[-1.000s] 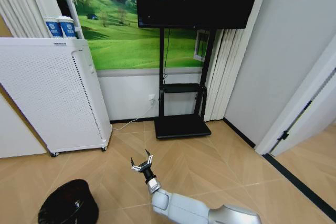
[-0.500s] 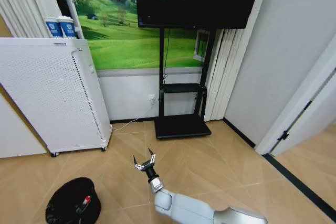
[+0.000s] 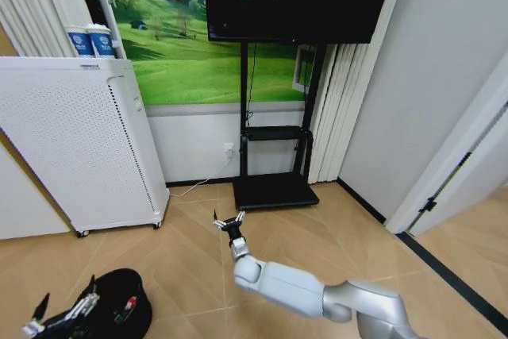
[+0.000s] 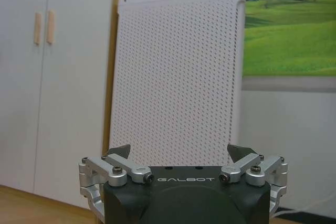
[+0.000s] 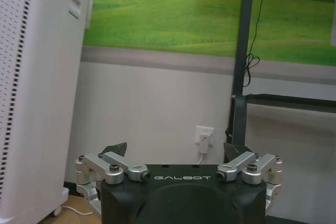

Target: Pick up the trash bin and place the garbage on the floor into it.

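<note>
The trash bin (image 3: 111,311), small, black and round, stands on the wood floor at the lower left of the head view. A small red-and-white piece of garbage (image 3: 129,305) lies inside it. My left gripper (image 3: 67,309) hangs open right at the bin's near-left rim, holding nothing. In the left wrist view the left gripper (image 4: 179,153) shows spread jaws facing the white cabinet (image 4: 178,77). My right gripper (image 3: 230,221) stretches out open over the bare floor, well right of the bin. In the right wrist view the right gripper (image 5: 176,150) is also open and empty.
The white perforated cabinet (image 3: 79,148) on wheels stands behind the bin, with two blue-and-white paper cups (image 3: 90,40) on top. A black TV stand (image 3: 274,188) rises just beyond the right gripper, beside a wall outlet (image 5: 204,132). A doorway (image 3: 468,188) opens at the right.
My left gripper has come into view at the bin's near-left side. The right arm has reached farther out towards the TV stand's base. The bin has shifted slightly right, and its inside now shows.
</note>
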